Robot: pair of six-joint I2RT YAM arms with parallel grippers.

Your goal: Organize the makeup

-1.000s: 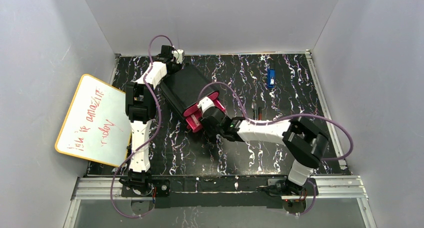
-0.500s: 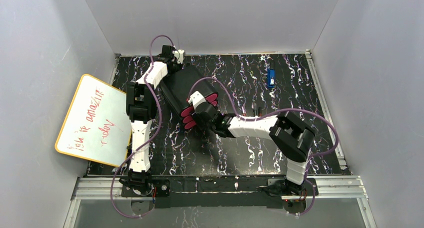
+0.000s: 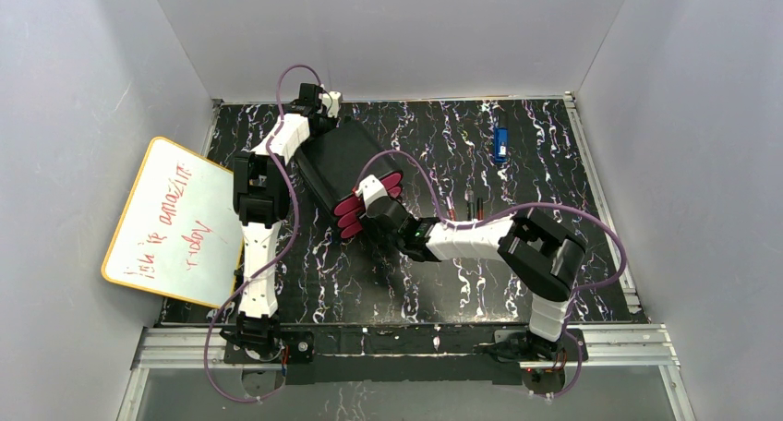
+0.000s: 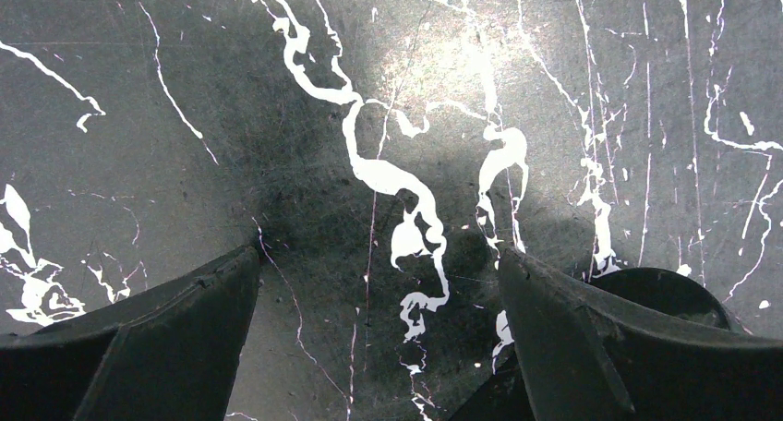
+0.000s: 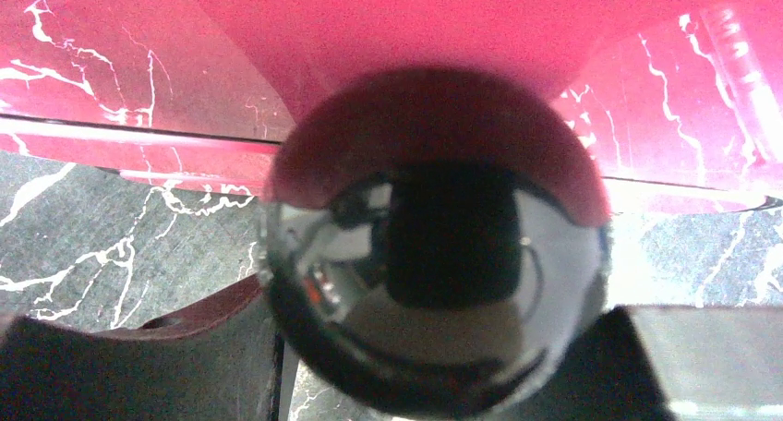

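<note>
Two robot arms are working over a black, white-veined counter [image 3: 443, 282] walled in by pale grey panels, with a yellow-rimmed whiteboard [image 3: 171, 222] bearing red handwriting leaning at the counter's left edge. A black box [image 3: 337, 158] is lying at an angle on the left half of the counter, its pink drawers [image 3: 351, 216] facing the near right. The left arm [image 3: 258, 246] is reaching to the far left corner, where it is hanging just behind the box. The left gripper [image 4: 377, 251] is pointing down at bare counter with its fingers spread wide apart and nothing between them. The right arm [image 3: 480, 238] is stretching leftward across the middle of the counter to the drawer fronts. The right gripper [image 5: 443, 301] is closing on a glossy black round knob [image 5: 434, 246] that is standing out from a pink drawer face, one finger pressing against each side of it. A small blue rectangular object [image 3: 500, 144] is lying by itself toward the far right of the counter. Of the makeup, only three thin sticks, two dark and one reddish, are showing. They are lying side by side on the open counter between the box and the blue object, just beyond the right arm and well apart from both grippers.
</note>
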